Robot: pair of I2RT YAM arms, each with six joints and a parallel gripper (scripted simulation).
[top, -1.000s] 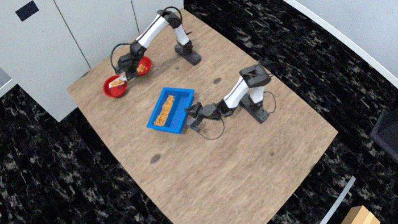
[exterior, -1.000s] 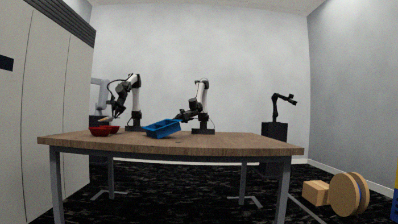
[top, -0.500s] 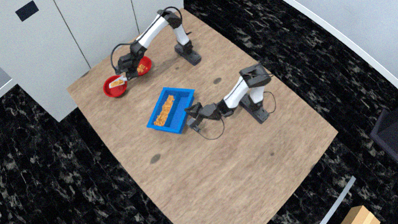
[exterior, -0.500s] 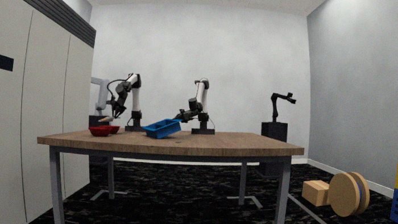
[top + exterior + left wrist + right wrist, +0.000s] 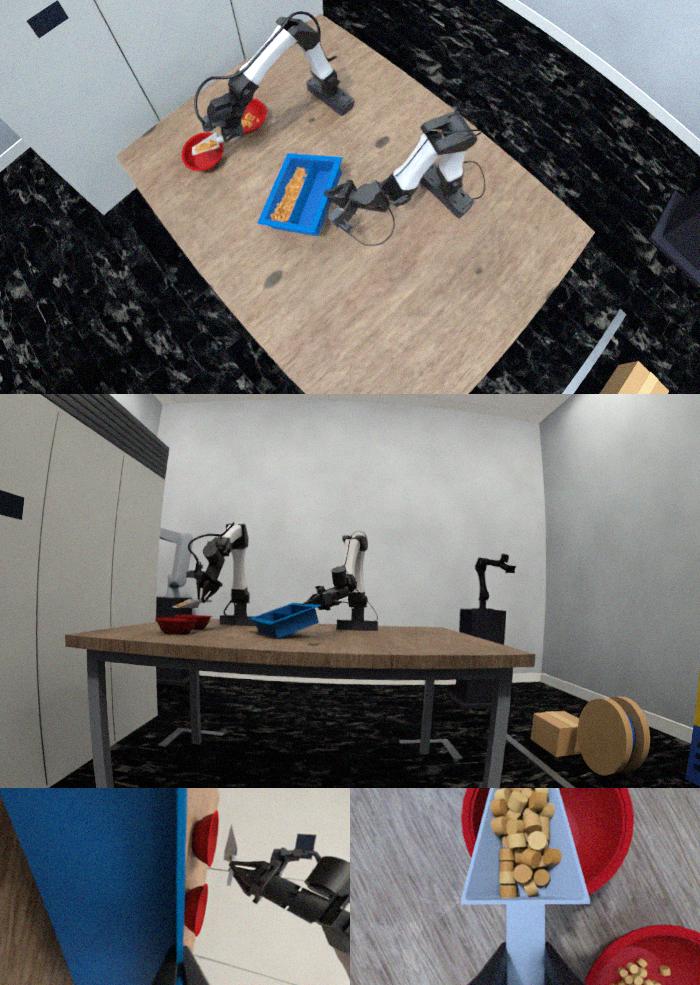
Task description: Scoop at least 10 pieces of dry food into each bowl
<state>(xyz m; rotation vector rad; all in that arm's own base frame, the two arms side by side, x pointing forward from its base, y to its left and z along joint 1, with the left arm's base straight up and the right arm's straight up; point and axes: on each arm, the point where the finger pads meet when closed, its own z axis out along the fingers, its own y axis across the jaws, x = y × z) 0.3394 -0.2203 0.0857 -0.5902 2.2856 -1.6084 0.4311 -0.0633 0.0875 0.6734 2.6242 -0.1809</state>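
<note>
My right gripper (image 5: 223,135) (image 5: 204,599) (image 5: 525,950) is shut on the handle of the pale scoop (image 5: 482,882) (image 5: 194,603). The scoop holds many tan pieces (image 5: 523,836) and hangs above one red bowl (image 5: 202,163) (image 5: 175,626) (image 5: 605,841). No pieces show in the visible part of that bowl. The second red bowl (image 5: 260,109) (image 5: 658,931) stands beside it with several pieces inside. My left gripper (image 5: 178,954) (image 5: 327,194) is shut on the rim of the blue box (image 5: 312,200) (image 5: 295,623) (image 5: 101,876). The box is tilted, its gripped side raised. Food (image 5: 291,195) lies along its low side.
The wooden table (image 5: 375,300) (image 5: 400,641) carries both arm bases. The bowls stand near the table's edge, close to the pale cabinet (image 5: 75,100). The box lies between the bowls and the left arm. The rest of the box, on the raised side, shows no food.
</note>
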